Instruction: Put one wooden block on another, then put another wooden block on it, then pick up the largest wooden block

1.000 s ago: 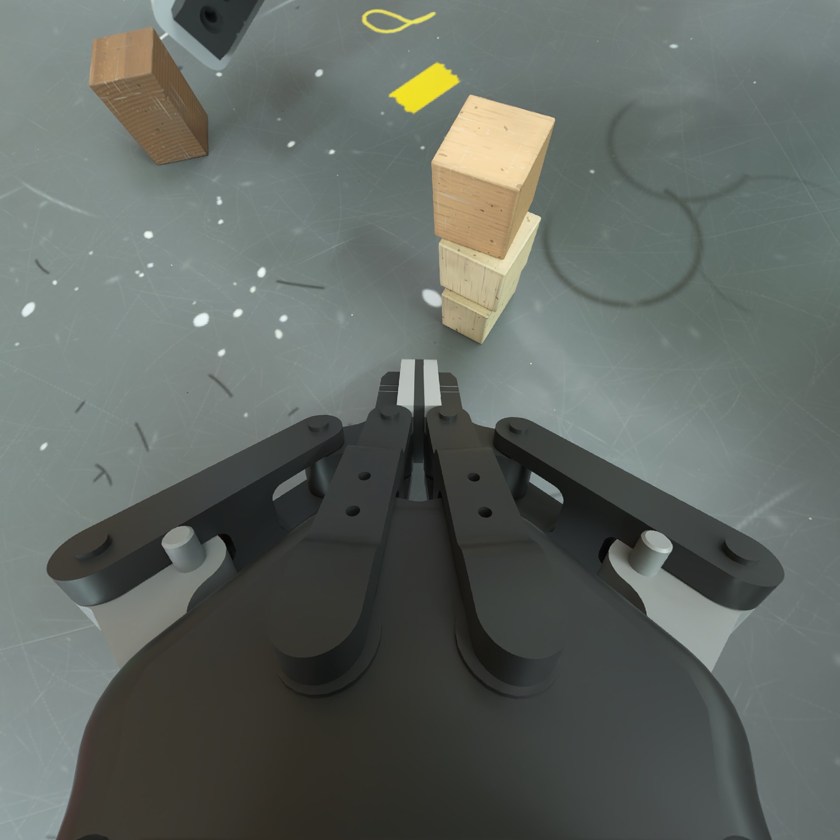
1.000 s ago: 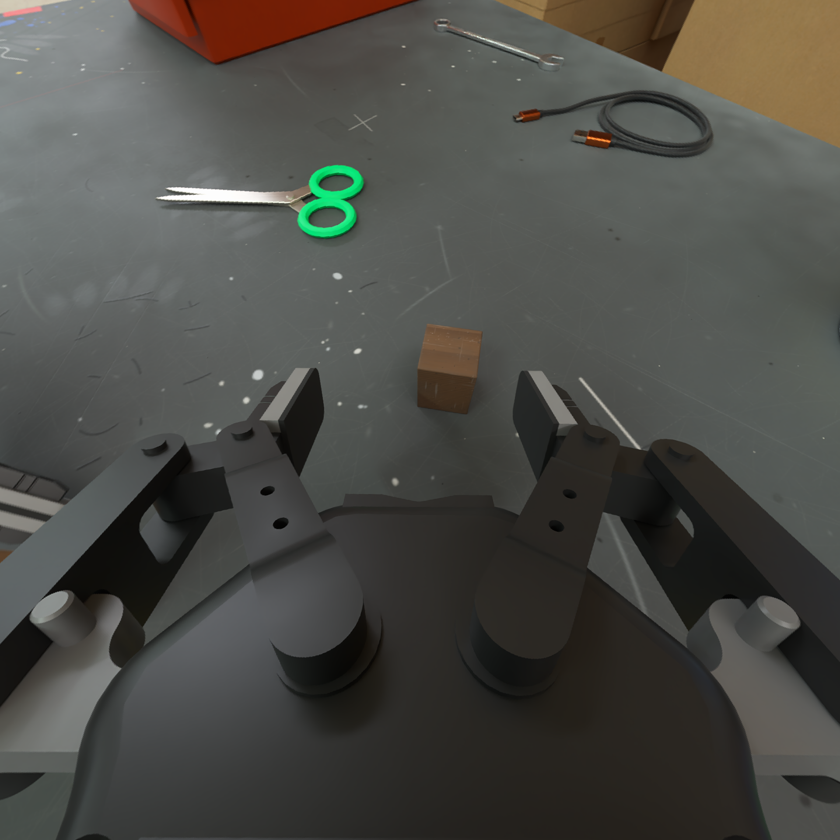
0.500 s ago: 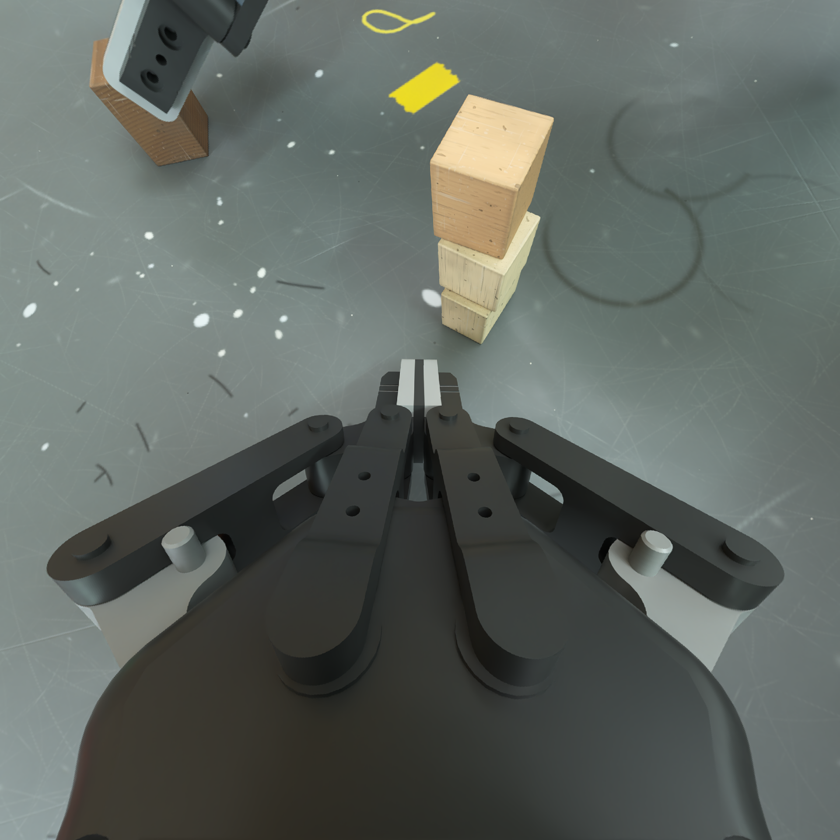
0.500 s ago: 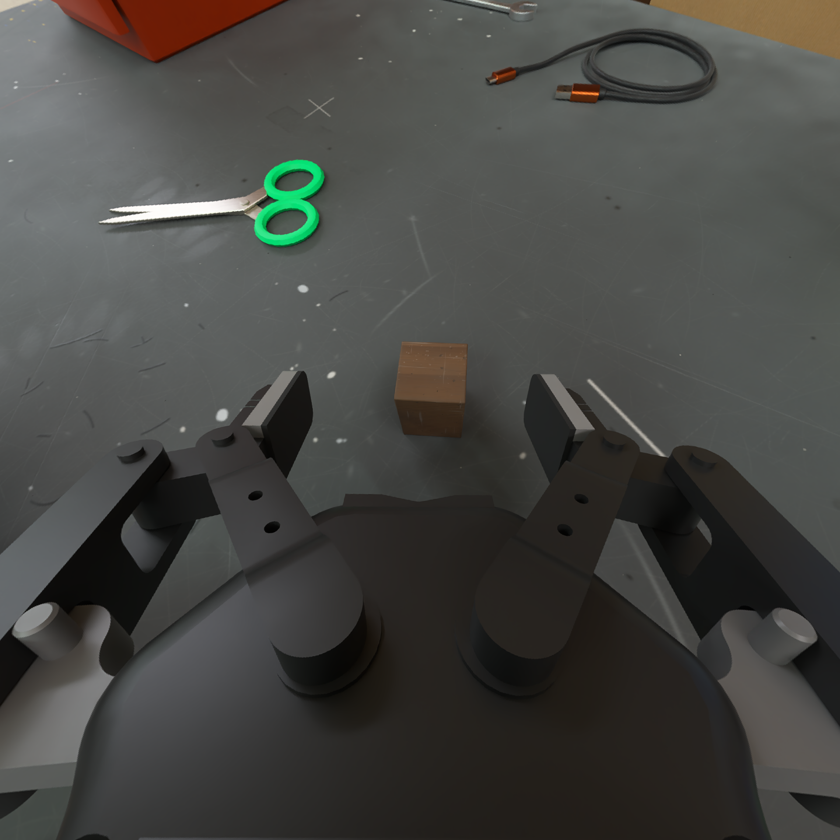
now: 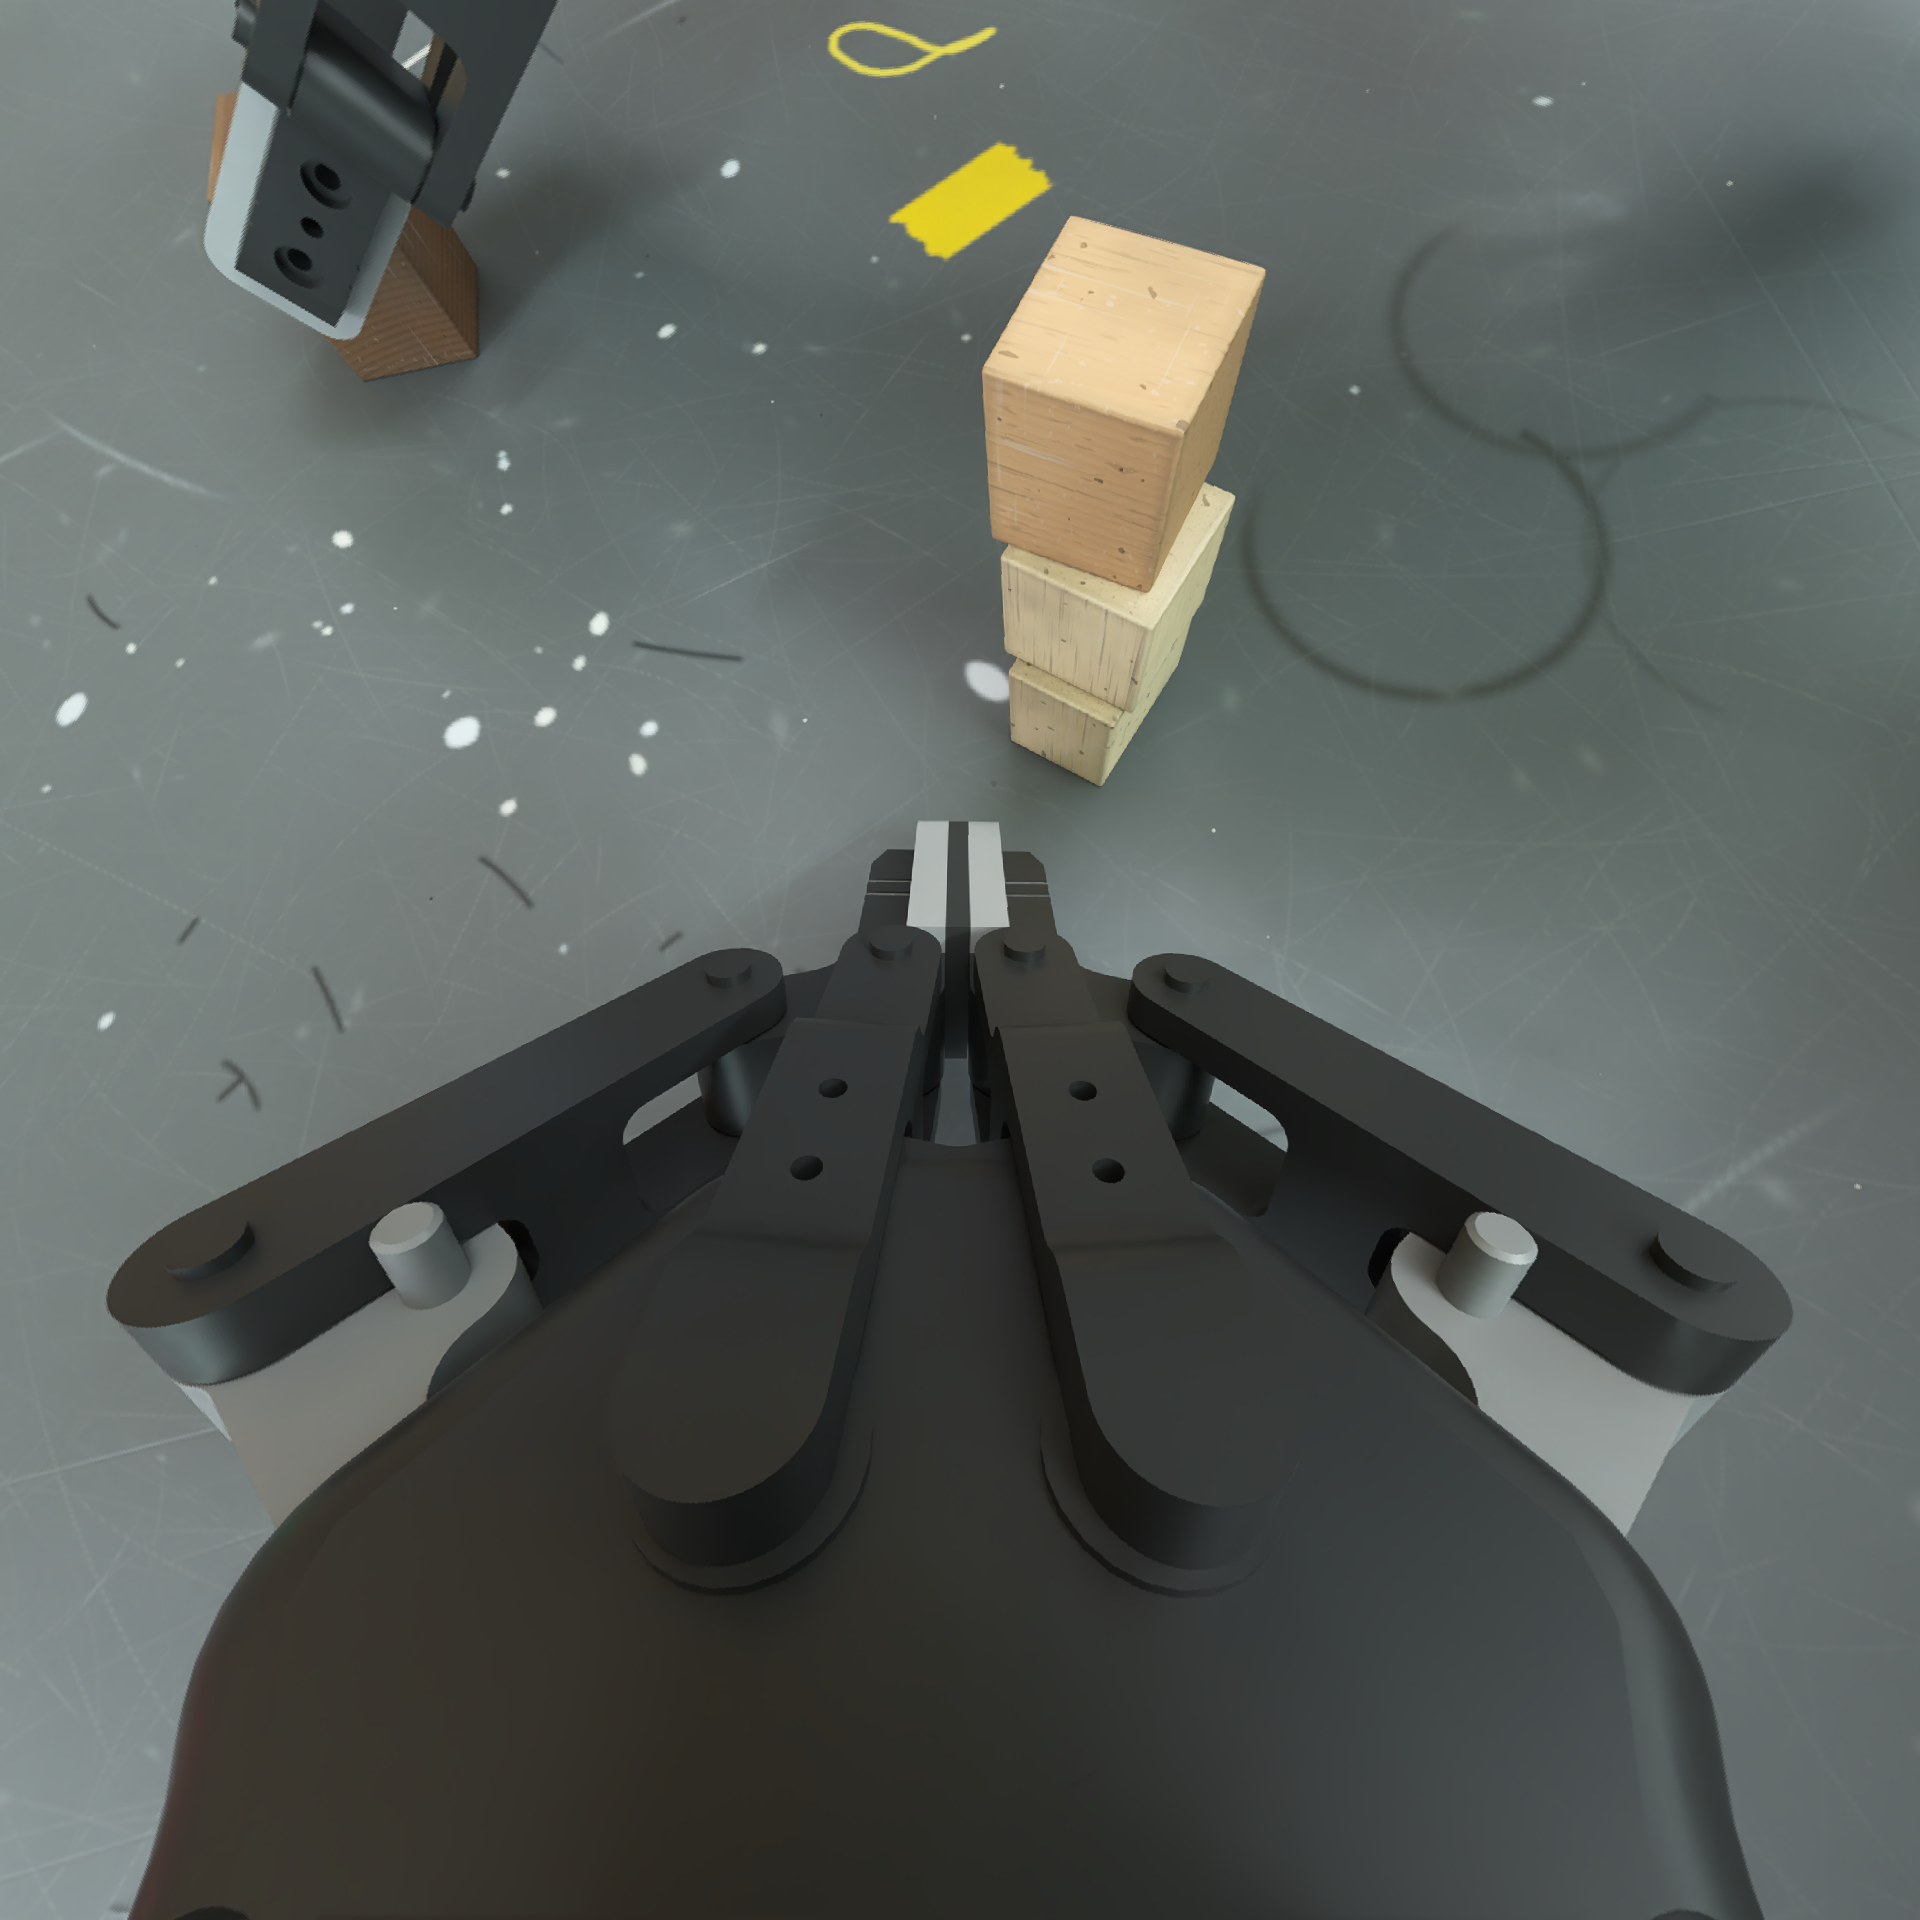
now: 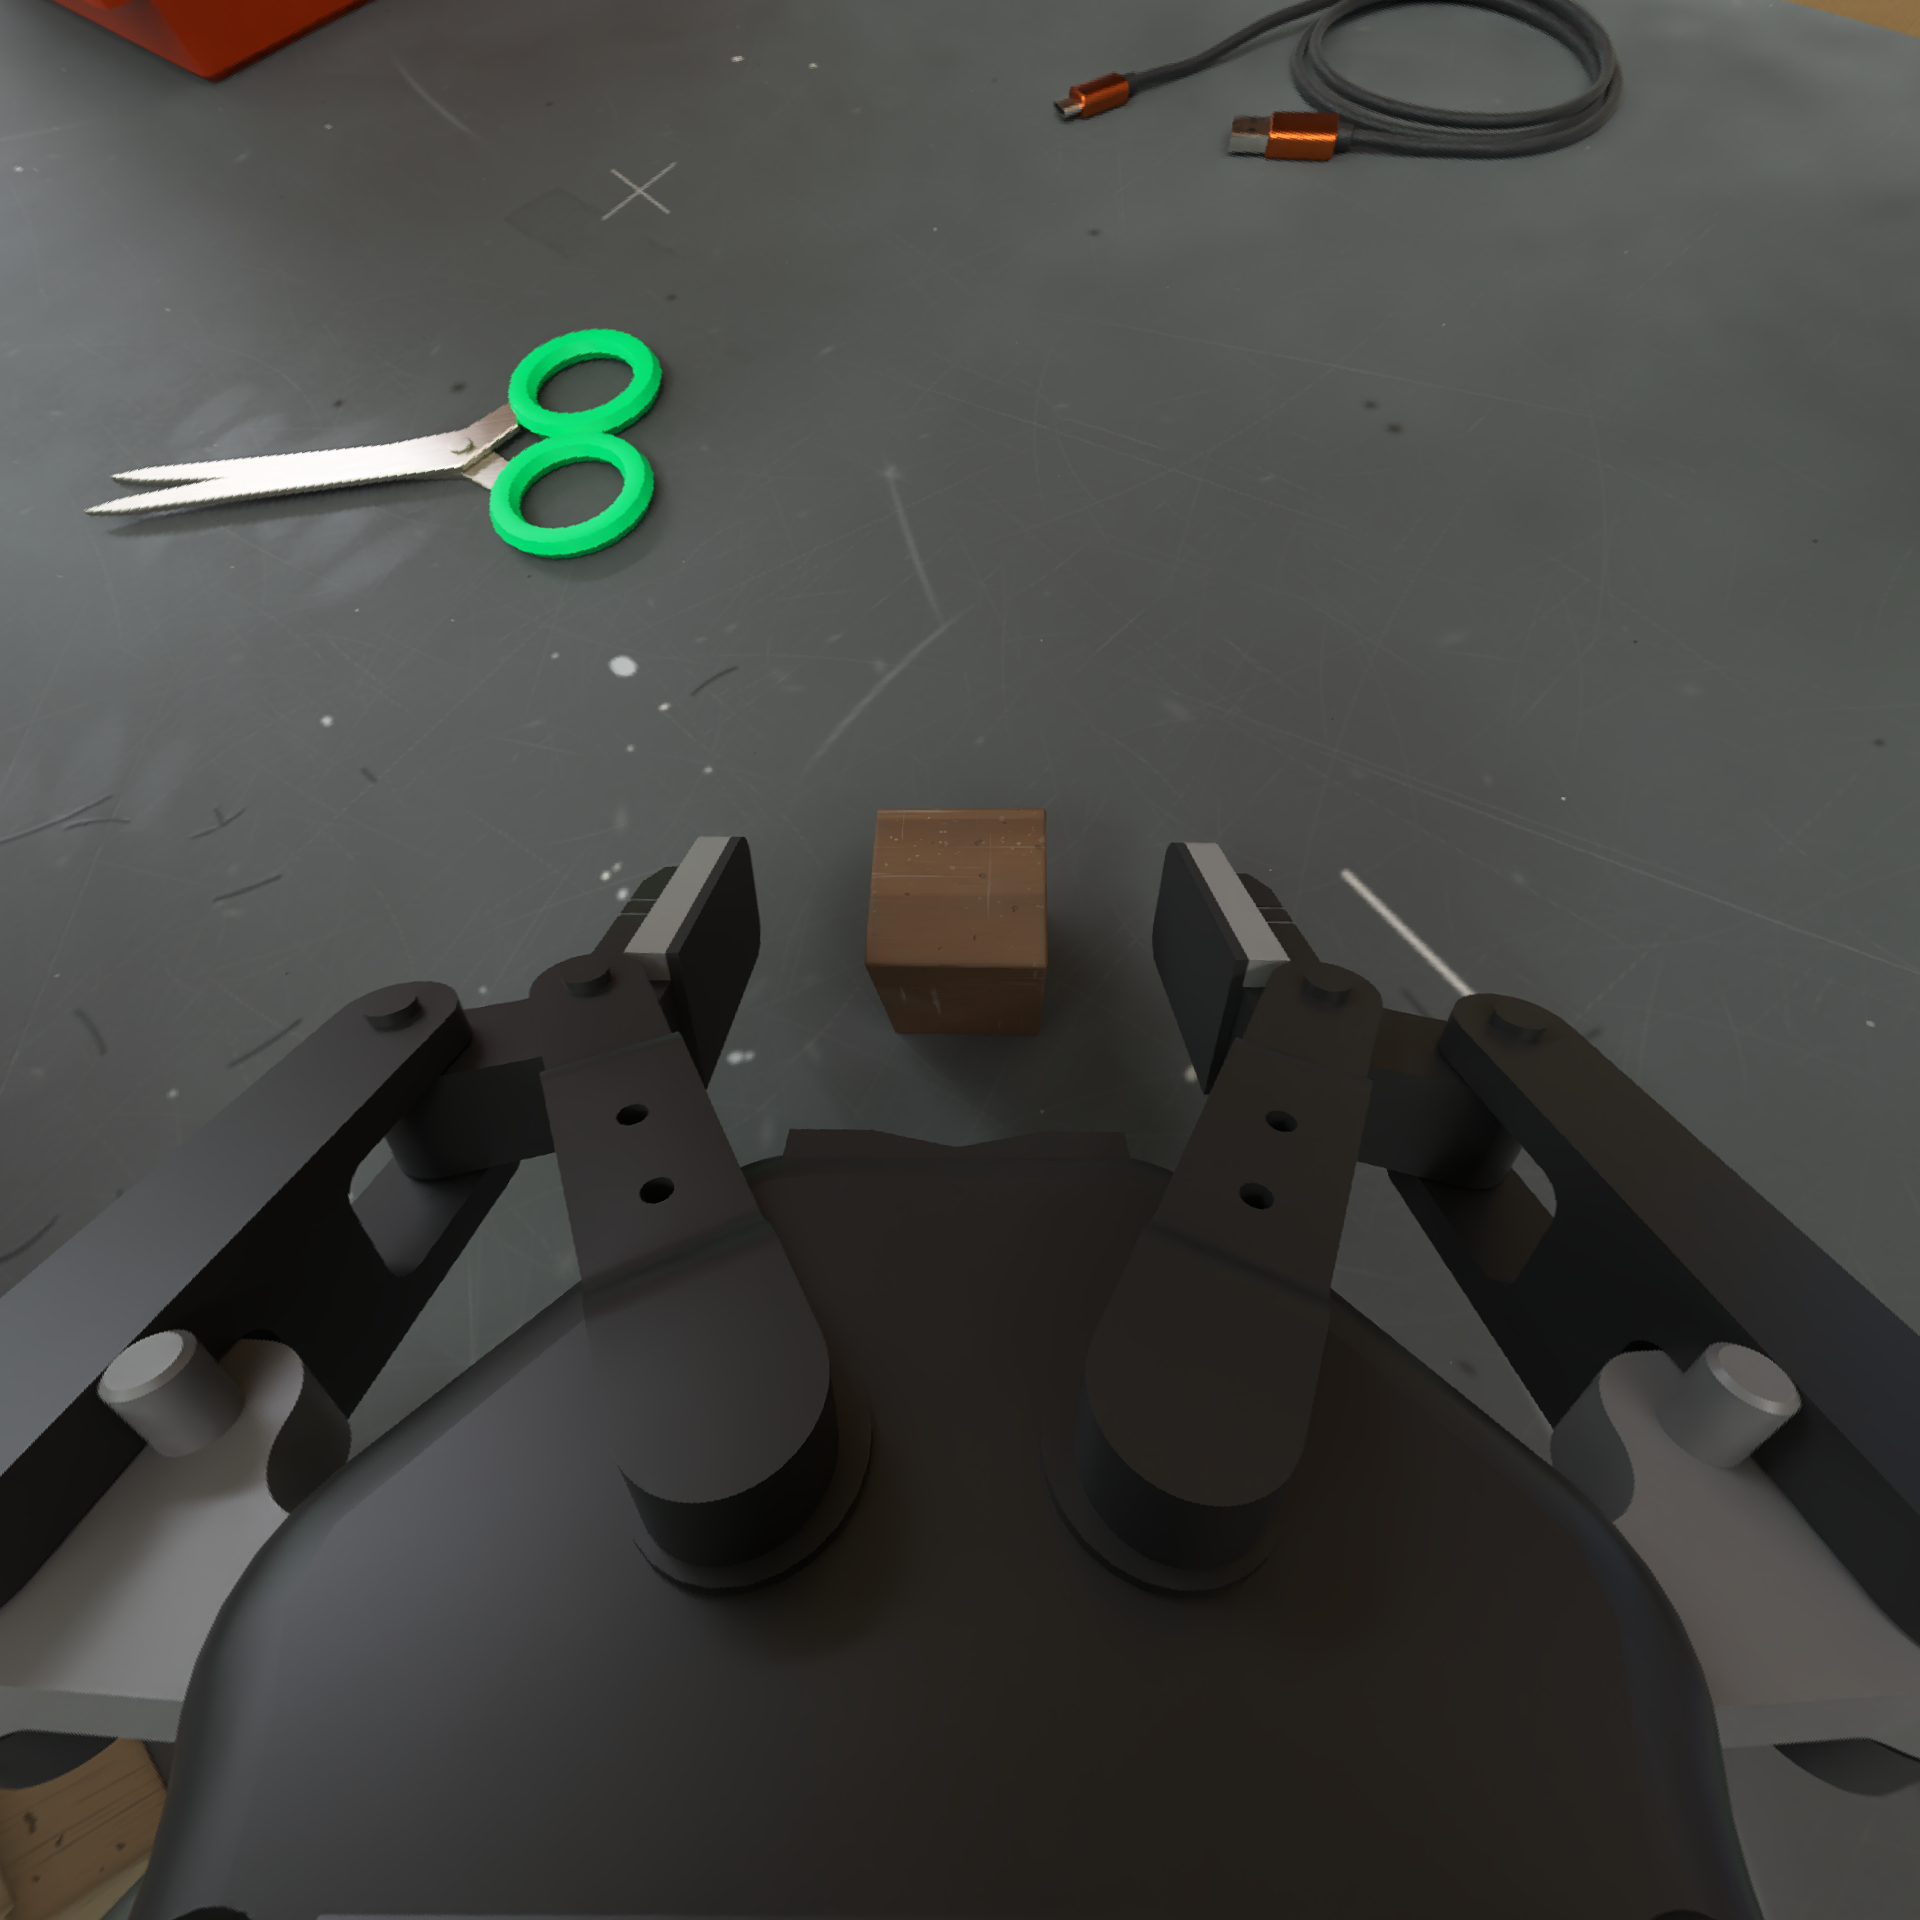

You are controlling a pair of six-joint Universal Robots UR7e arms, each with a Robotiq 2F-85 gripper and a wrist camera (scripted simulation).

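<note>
**Between spread pads, the brown block stands**

On the grey bench (image 6: 1351, 582), the right pincer (image 6: 956, 914) hangs with pads apart astride the upright brown block (image 6: 958, 920), long axis vertical. Only the left view shows the three-block stack (image 5: 1112, 499) at one o'clock; the left pincer (image 5: 957, 873) is pressed together, empty. Scissors (image 6: 436, 457) lie at ten o'clock.

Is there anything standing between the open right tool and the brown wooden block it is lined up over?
Nothing visible does. The right tool is open, its fingers on either side of the brown wooden block with bare table in the gaps. The scissors and cable lie well beyond it.
</note>
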